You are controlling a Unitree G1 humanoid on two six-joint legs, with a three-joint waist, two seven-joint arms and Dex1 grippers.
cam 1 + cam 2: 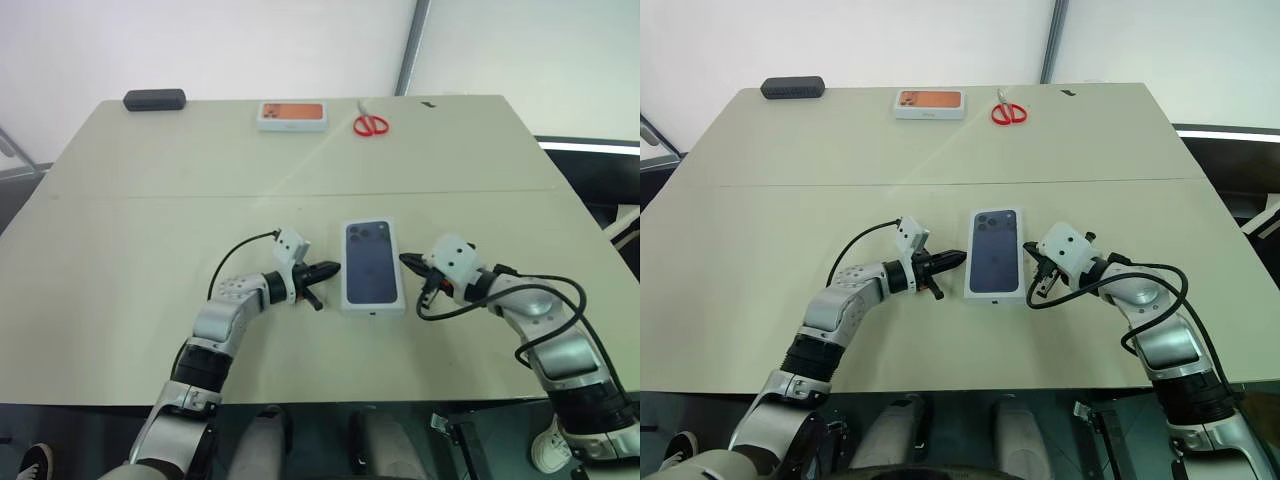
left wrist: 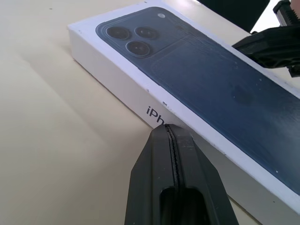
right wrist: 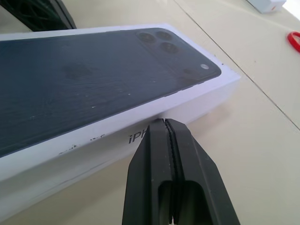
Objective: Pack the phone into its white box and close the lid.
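- The table [image 1: 140,250] is a broad pale slab with a seam running across it from left to right; most of its surface lies bare, with wide open room on the left, on the right and between the closed box and the far edge.
- The lid [image 1: 373,266] sits on the white box at the middle of the table, nearer the near edge than the far one, its printed dark blue phone picture facing up and its long sides running near to far. Its white side wall [image 2: 122,84] shows printed lettering in both wrist views. The tray and the phone are hidden beneath it.
- The left gripper [image 1: 330,270] lies level just left of the box, its two black fingers pressed together and empty, the tip at the box's left long wall; whether it touches cannot be told.
- The right gripper [image 1: 407,262] sits just right of the box, fingers likewise shut on nothing, the tip at the right long wall.
- A small white box with an orange top [image 1: 292,115] lies near the far edge, well apart from the grippers.
- A black oblong case [image 1: 154,99] rests at the far left corner.
- Red-handled scissors [image 1: 371,123] lie just right of the orange-topped box.
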